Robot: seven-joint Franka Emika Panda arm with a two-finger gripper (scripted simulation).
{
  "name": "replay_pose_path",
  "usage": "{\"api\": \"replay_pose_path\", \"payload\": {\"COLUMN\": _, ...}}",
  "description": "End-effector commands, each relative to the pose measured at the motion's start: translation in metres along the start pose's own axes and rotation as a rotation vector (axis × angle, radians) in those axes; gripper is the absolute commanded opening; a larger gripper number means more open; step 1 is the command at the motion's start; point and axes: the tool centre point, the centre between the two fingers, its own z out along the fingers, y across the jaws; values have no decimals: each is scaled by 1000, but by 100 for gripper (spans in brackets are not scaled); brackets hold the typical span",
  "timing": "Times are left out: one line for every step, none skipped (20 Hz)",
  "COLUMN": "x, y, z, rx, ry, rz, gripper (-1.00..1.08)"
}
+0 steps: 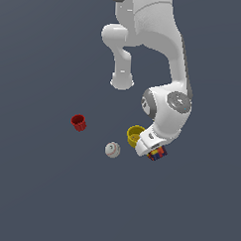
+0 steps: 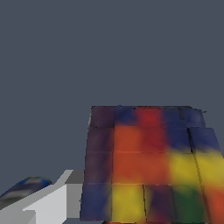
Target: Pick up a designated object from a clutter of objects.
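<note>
The multicoloured block (image 1: 158, 154), a patchwork of red, blue, yellow and dark squares, sits under my hand by the yellow cup (image 1: 134, 134). My gripper (image 1: 152, 149) is down on it and mostly hidden by the wrist. In the wrist view the block (image 2: 153, 166) fills the lower right of the frame close up. One white finger (image 2: 52, 203) lies flat against its side; the other finger is out of frame. The red ribbed cup (image 1: 78, 122) and the white baseball (image 1: 112, 150) lie apart towards the exterior view's left. The olive-green box is out of view.
The arm's links (image 1: 160, 54) rise behind the cup and block. A rounded blue-green shape (image 2: 26, 184) shows beside my finger in the wrist view; I cannot tell what it is. The floor (image 1: 49, 199) is plain dark grey.
</note>
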Motion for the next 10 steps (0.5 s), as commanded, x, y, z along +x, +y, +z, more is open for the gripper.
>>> {"api": "replay_pose_path", "payload": {"x": 7, "y": -1, "z": -16, "rx": -1, "ry": 4, "rz": 0, "gripper": -100}}
{"api": "replay_pose_path", "payload": {"x": 10, "y": -2, "z": -22, "rx": -1, "ry": 4, "rz": 0, "gripper": -100}}
{"api": "replay_pose_path", "payload": {"x": 12, "y": -2, "z": -29, "rx": -1, "ry": 4, "rz": 0, "gripper": -100}}
{"api": "replay_pose_path", "payload": {"x": 16, "y": -3, "z": -36, "rx": -1, "ry": 5, "rz": -1, "gripper": -100}}
{"api": "replay_pose_path", "payload": {"x": 19, "y": -4, "z": -44, "rx": -1, "ry": 5, "rz": -1, "gripper": -100}}
{"api": "replay_pose_path", "payload": {"x": 22, "y": -5, "z": -53, "rx": -1, "ry": 5, "rz": -1, "gripper": -100}}
{"api": "replay_pose_path", "payload": {"x": 26, "y": -6, "z": -61, "rx": 0, "ry": 5, "rz": -1, "gripper": -100}}
{"api": "replay_pose_path", "payload": {"x": 30, "y": -7, "z": -70, "rx": 0, "ry": 5, "rz": -1, "gripper": -100}}
{"api": "replay_pose_path", "payload": {"x": 33, "y": -8, "z": -79, "rx": 0, "ry": 5, "rz": -1, "gripper": -100}}
{"api": "replay_pose_path", "payload": {"x": 37, "y": -8, "z": -88, "rx": 0, "ry": 5, "rz": -1, "gripper": -100}}
